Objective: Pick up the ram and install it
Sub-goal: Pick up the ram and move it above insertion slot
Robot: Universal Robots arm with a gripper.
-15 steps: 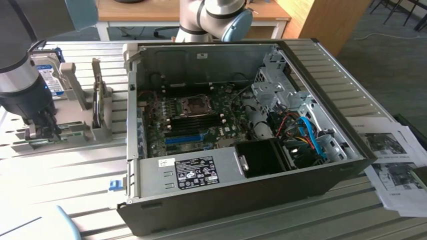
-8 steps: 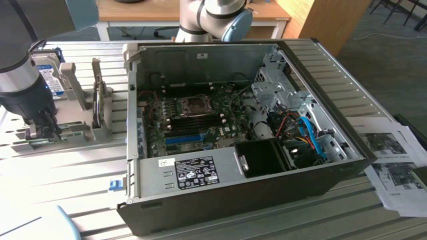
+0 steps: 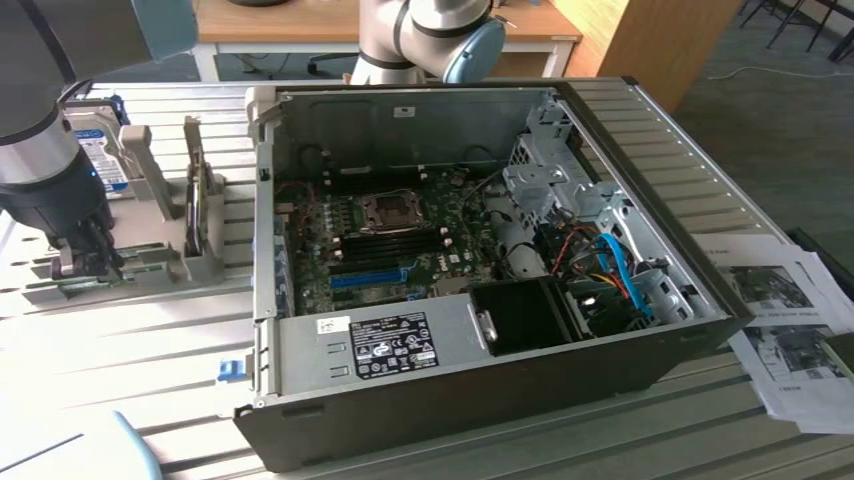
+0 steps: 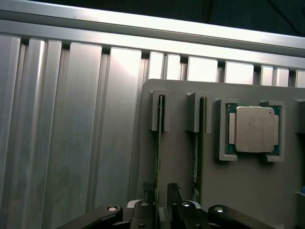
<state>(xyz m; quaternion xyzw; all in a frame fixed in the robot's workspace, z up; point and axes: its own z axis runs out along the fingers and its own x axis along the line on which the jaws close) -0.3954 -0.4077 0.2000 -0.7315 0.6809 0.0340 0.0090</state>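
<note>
The arm [image 3: 34, 150] reaches down at the exterior view's left, and its gripper [image 3: 83, 255] hangs low over a grey holder [image 3: 140, 262] on the ribbed metal bench [image 3: 134, 350]. In the wrist view the gripper [image 4: 160, 188] is spread, its two dark fingers [image 4: 174, 191] standing either side of the ram [image 4: 158, 138], which sits on edge in a narrow slot of the holder [image 4: 248, 191]. The ram is between the fingers but not pinched; one finger is just beside it, the other a little apart. A second stick [image 4: 197, 152] stands in the next slot, parallel to the ram, and beyond it a processor [image 4: 252, 129] lies flat in a square pocket. A hard drive [image 3: 104, 155] stands upright behind the holder. The open case [image 3: 441, 410] lies on the bench to the exterior view's right of the holder, its board [image 3: 387, 240] exposed. Papers [image 3: 787, 320] lie past the case.
</note>
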